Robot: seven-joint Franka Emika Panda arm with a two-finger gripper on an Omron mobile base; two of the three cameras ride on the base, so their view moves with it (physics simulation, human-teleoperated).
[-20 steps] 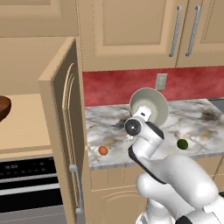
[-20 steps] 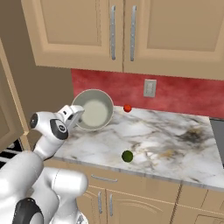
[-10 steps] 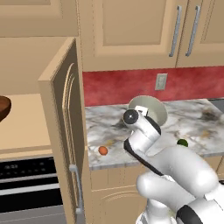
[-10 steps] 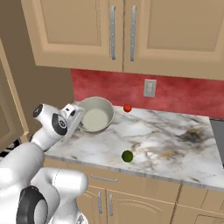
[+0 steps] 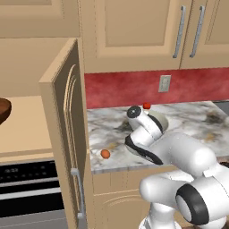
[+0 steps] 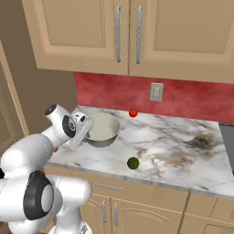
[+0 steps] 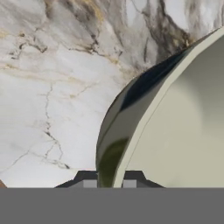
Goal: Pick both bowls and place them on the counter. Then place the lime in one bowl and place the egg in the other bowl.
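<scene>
Gripper (image 7: 109, 183) pinches the grey-green bowl's (image 6: 103, 129) rim – bowl low on the counter (image 6: 173, 151); lime (image 6: 133, 162) near; egg (image 5: 105, 154) by the edge.

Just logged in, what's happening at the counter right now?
The gripper is shut on the rim of the pale bowl, holding it low at the counter. The lime and egg lie loose on the stone, neither in a bowl. The wooden bowl is on the shelf to the left, not yet moved.
</scene>
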